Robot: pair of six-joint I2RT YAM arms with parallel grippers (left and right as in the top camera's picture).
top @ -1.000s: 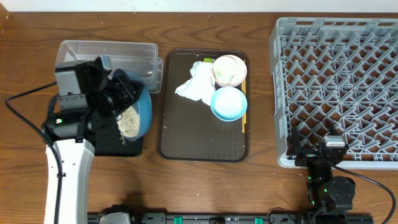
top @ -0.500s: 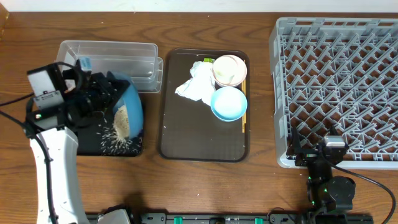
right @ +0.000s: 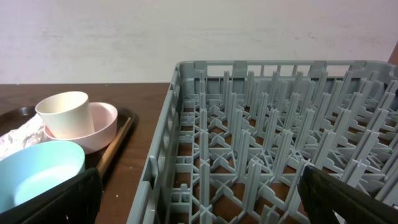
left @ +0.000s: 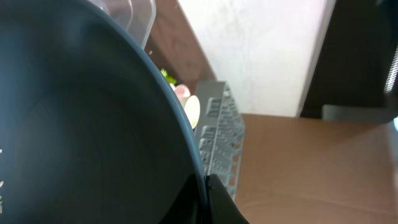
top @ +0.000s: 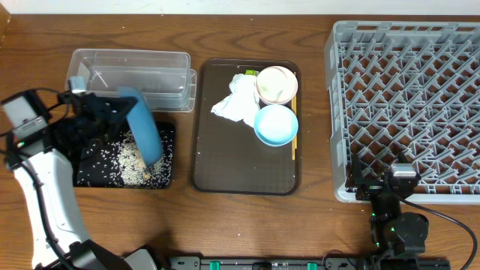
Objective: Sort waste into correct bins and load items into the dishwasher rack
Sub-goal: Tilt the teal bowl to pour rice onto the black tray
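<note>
Observation: the left gripper point(top: 112, 124) is clamped on the rim of the large dark blue bowl point(top: 142, 133). It holds the bowl on edge over the shallow black tray point(top: 169, 150). The left wrist view shows the bowl's inside nearly bare. White rice grains point(top: 127, 161) lie scattered across the tray floor, and the clear container point(top: 127, 71) stands just behind.

The right gripper point(top: 397, 184) is parked, fingers spread and empty, at the near corner of the dishwasher rack point(top: 412, 97).

The napkin point(top: 236, 105), pinkish-white cup point(top: 276, 84), small light blue bowl point(top: 276, 124) and chopsticks point(top: 295, 139) lie together on the brown serving tray point(top: 240, 165).

Assessment: I judge the blue bowl rigid, smooth-walled and the heaviest piece here. A single rim pinch will let it swing or slip, so I would carry it slowly. The rim is the only workable hold, one finger inside and one outside. It may chip if knocked against the rack pegs. A few grains may cling inside; I cannot confirm this.
</note>
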